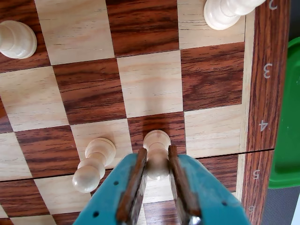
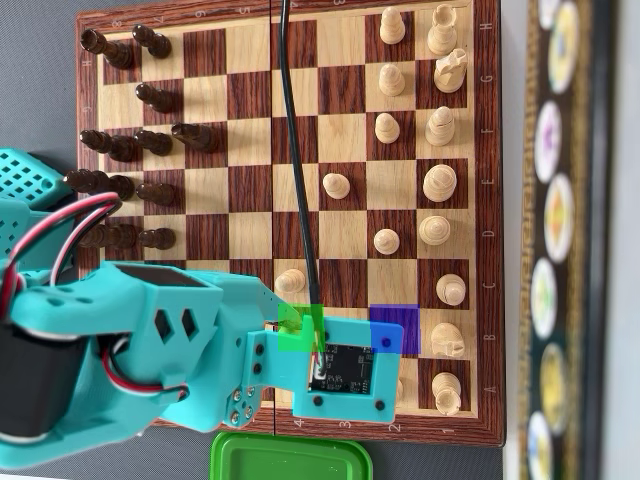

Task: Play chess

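The pincer (image 1: 157,161) is closed on a white pawn (image 1: 157,145) standing on a dark square near the board's (image 1: 150,84) numbered edge. Another white pawn (image 1: 95,163) stands just left of it in the wrist view, and a green lid (image 2: 290,458) lies beside the board.

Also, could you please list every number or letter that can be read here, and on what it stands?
"3": on the chessboard border, wrist view.
"4": same border.
"5": same border, fainter.
The marks above "3" and below "5" are cut off or blurred.
Border letters and numbers in the overhead view: too small to read with certainty.
Round discs beside the board: blurred, unreadable.
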`<state>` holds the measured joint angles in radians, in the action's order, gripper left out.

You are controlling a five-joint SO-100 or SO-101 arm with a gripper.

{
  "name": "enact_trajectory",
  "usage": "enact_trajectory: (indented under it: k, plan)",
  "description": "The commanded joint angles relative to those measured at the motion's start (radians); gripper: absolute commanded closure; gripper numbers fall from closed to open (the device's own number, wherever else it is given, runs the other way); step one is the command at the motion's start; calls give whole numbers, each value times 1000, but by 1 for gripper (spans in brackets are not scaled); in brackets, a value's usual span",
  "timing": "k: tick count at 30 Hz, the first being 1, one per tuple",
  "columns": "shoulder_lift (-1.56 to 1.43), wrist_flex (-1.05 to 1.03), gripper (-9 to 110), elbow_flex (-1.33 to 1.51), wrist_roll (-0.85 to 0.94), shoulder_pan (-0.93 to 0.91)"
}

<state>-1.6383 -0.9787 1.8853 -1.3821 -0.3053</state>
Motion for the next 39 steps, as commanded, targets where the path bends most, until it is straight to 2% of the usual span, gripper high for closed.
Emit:
enact_trajectory:
  k: [1,9,14,27,39]
  plan:
    - [-35,8,102,-9,-2,-6]
    - [-35,8,101,-9,-5,-5]
    - [-37,9,95,-11,2,-5]
    - [-38,9,89,-11,2,0]
    - [-48,0,89,-51,3,-2]
